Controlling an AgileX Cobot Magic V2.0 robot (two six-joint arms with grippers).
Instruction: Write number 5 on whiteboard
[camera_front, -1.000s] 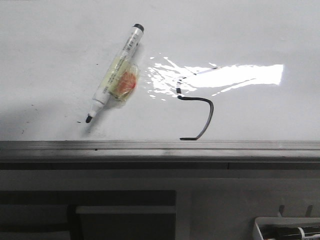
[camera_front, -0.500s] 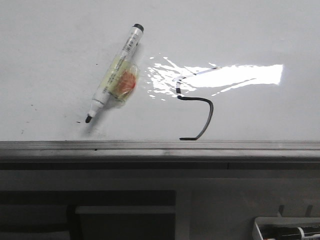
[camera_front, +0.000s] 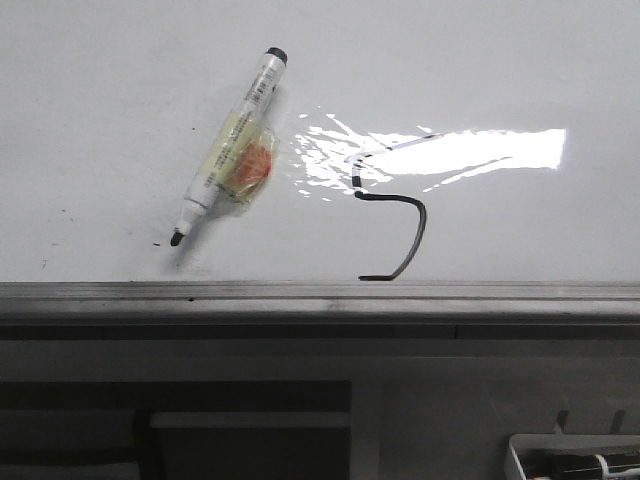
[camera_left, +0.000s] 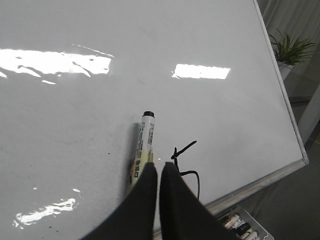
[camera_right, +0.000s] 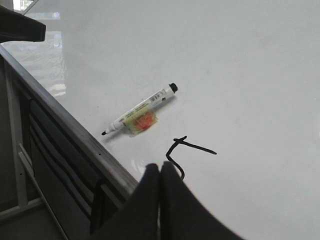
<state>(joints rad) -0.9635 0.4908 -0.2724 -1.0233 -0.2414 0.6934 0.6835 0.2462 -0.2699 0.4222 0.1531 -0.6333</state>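
Two end effectors hover in front of the upright whiteboard (camera_front: 120, 90), and neither holds anything: in the left wrist view the left end effector (camera_left: 159, 172) has its fingers pressed together with nothing between them, and the right end effector (camera_right: 160, 172) looks just the same in its own view. Neither shows in the front view.

The number 5 (camera_front: 392, 215) sits right of centre in the front frame, its top bar half lost in the bright glare patch, its hooked curve ending in a short foot just above the grey edge rail (camera_front: 320, 292). It looks finished to me.

The marker (camera_front: 228, 148) is stuck to the board in the upper left of centre, uncapped, tip pointing toward the lower left and black end toward the upper right. A yellowish wrap with an orange patch bulges around its middle.

If it must be picked up, I would guess it is light, stiff and round, and it may drop if it comes unstuck from the board. The wrapped middle looks the best place to pinch, across the barrel, well clear of the wet tip.
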